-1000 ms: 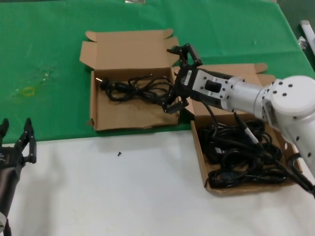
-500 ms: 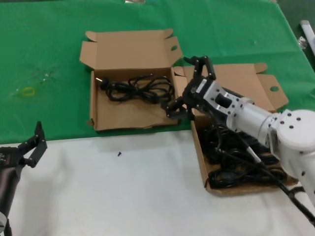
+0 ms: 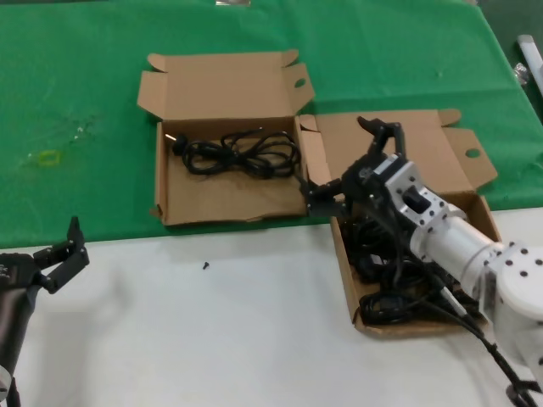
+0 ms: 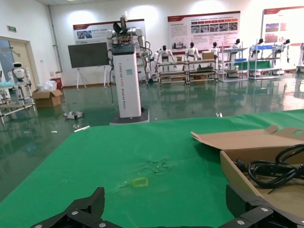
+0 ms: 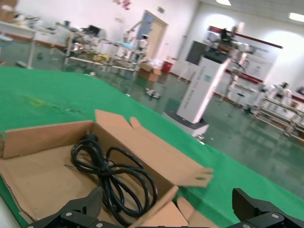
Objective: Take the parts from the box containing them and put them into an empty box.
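Note:
The wider, short-lidded box (image 3: 222, 199) lies on the green cloth and holds one coiled black cord (image 3: 233, 155). To its right, the squarer tall-lidded box (image 3: 405, 140) is full of tangled black cords (image 3: 399, 284). My right gripper (image 3: 342, 161) hangs open and empty over that box's rear left corner, beside the wall shared with the wider box. In the right wrist view that gripper (image 5: 168, 213) faces the wider box (image 5: 38, 180) and its cord (image 5: 111, 173). My left gripper (image 3: 64, 259) waits open at the near left over the white table; the left wrist view shows this gripper (image 4: 166, 211) empty.
A small black screw (image 3: 205, 265) lies on the white table in front of the wider box. A faint yellow mark (image 3: 48, 158) sits on the green cloth (image 3: 85, 85) at the left. The wider box's corner (image 4: 247, 178) is near the left gripper's right finger.
My right gripper has drawn back from the wider box's right edge toward the full box, open and empty throughout. The left gripper has turned slightly and opened wide.

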Available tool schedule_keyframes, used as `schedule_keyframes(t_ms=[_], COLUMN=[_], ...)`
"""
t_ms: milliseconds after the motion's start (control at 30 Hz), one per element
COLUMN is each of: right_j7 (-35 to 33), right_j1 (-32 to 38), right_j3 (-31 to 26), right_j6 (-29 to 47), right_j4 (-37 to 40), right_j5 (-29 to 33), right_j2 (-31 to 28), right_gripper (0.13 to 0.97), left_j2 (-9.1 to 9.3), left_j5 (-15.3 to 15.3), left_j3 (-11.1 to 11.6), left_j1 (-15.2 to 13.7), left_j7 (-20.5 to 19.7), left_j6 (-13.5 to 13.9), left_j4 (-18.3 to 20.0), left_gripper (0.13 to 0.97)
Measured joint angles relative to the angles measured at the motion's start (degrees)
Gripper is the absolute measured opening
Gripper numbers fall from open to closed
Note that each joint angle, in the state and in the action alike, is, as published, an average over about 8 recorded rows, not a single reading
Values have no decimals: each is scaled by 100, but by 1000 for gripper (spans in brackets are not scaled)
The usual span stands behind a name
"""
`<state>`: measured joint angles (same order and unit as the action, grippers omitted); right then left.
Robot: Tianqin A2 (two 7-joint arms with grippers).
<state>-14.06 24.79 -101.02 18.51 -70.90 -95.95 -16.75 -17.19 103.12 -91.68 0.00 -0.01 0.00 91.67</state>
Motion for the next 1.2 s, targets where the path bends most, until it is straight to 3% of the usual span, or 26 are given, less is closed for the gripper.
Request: schedule_keyframes(t_ms=[200, 500, 933, 1200], right_j7=[267, 665, 1213, 1294], right_j1=[-470, -1172, -2139, -2280], right_j3=[177, 442, 806, 860], right_j6=[-351, -875, -1597, -1703], right_j4=[-394, -983, -1792, -1911], right_j5=[-136, -340, -620, -661], right_j2=[-8, -21, -38, -40], right_gripper=[966, 966, 966, 966], left_j2=[0, 0, 0, 0], left_j5=[0, 0, 1, 1], left_j3=[0, 0, 0, 0], left_j1=[0, 0, 0, 0], left_j7=[0, 0, 0, 2], left_j6=[0, 0, 0, 0], left_j4=[0, 0, 0, 0], left_gripper=[895, 960, 966, 966])
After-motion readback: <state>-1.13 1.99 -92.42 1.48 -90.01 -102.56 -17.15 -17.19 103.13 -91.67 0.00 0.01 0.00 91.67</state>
